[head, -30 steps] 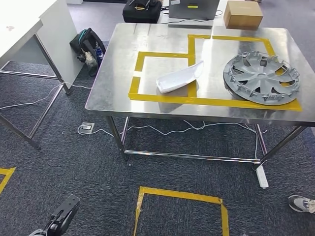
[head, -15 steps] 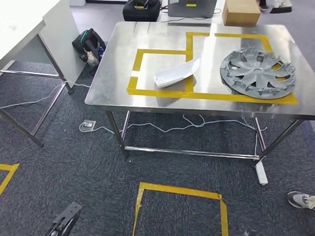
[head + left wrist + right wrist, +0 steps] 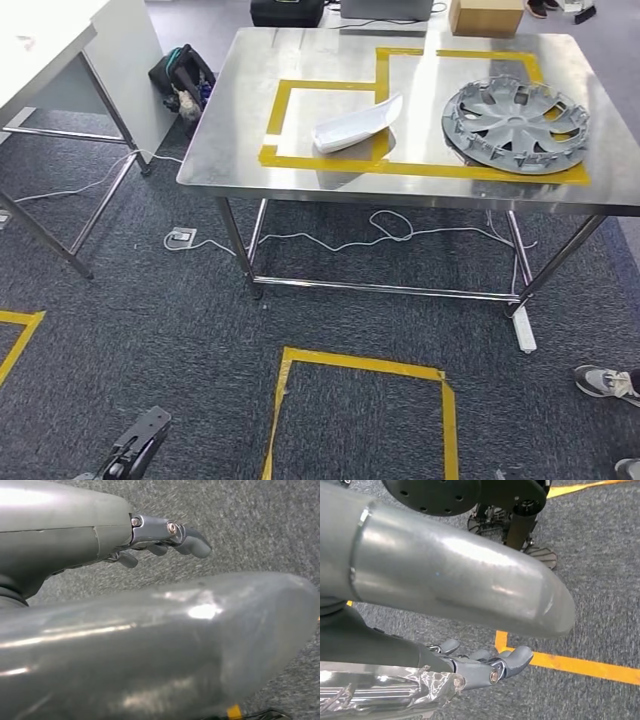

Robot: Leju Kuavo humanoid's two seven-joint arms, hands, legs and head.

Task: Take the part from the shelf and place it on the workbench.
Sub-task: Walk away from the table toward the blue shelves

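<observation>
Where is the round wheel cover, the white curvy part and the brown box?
wheel cover (image 3: 515,124), head view, on its centre hub.
white part (image 3: 357,124), head view, on its middle.
cardboard box (image 3: 485,16), head view, on its front side.

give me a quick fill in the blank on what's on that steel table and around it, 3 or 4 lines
1. The grey plastic wheel cover lies on the ______ end of the stainless steel workbench, as the head view shows it.
2. The long white curved part lies across a strip of ______ tape.
3. A brown cardboard ______ sits at the workbench's far edge.
4. The white power strip lies on the dark ______ by a workbench leg.

Missing words: right; yellow; box; carpet
</observation>
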